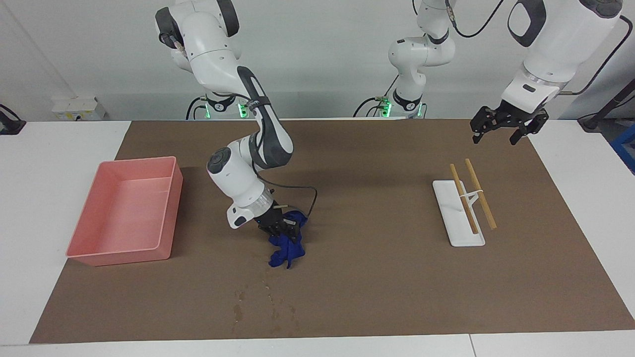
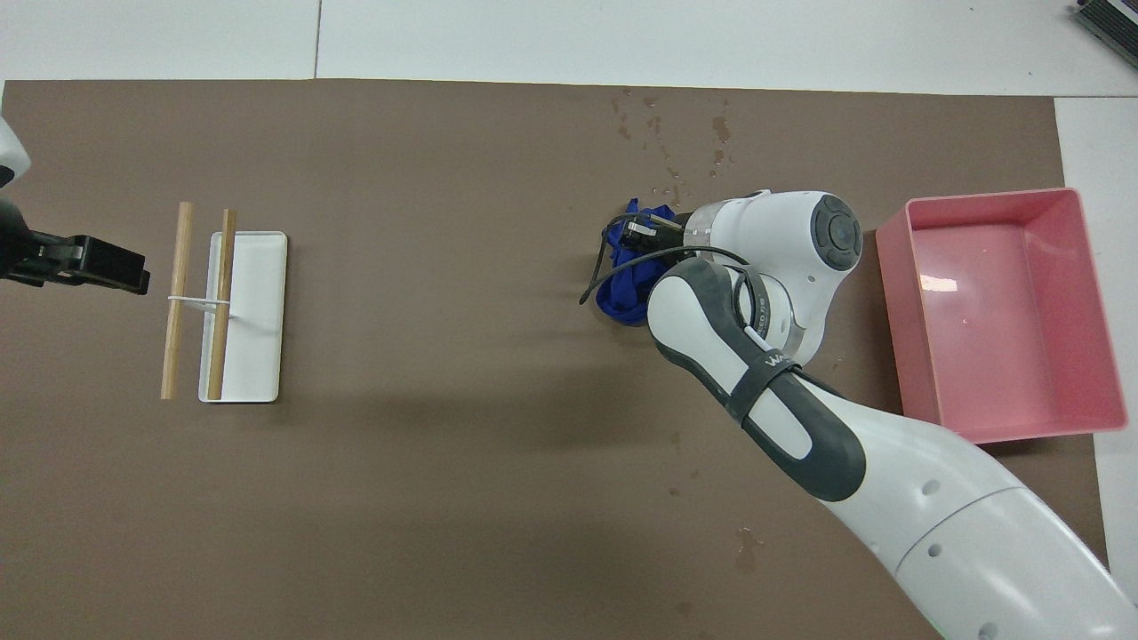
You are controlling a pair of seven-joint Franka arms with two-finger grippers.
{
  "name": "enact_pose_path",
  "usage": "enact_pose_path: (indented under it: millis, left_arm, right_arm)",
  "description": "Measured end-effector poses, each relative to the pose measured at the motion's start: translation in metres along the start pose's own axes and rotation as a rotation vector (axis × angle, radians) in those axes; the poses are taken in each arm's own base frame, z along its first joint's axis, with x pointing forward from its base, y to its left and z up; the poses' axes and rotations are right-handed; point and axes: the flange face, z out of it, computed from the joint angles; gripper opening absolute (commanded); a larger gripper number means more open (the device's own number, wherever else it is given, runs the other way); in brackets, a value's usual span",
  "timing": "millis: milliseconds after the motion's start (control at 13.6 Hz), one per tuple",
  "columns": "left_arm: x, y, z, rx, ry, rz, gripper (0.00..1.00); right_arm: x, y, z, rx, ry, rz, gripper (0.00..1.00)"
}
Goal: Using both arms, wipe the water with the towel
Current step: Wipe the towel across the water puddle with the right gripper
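Brown mat [image 1: 377, 277] bare through its middle, between towel [image 1: 286, 250] and white stand [image 1: 457, 213] with two wooden sticks [image 1: 480, 193]: a wide free lane. Pink tray [image 1: 124, 213] blocks the right arm's end. Right gripper [image 1: 284, 232], clamping the towel, and its forearm stand between tray and middle. Water [image 1: 268, 310] at the mat's edge farthest from the robots, nothing on it. Left gripper [image 1: 502, 130], fingers spread, hangs over the mat edge beside the white stand.
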Motion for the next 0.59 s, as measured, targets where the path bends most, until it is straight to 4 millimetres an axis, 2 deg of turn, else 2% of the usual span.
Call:
enact_pose_path:
  millis: [295,589]
  left_arm:
    - [0.0,0.0,0.0,0.0,0.0,0.0,1.0]
    - [0.0,0.0,0.0,0.0,0.0,0.0,1.0]
  right_arm:
    - [-0.0022,0.0003,0.0028,-0.003,0.006,-0.031,0.0]
    - [-0.0017,0.0008,-0.0032,-0.129,-0.017,-0.254,0.0]
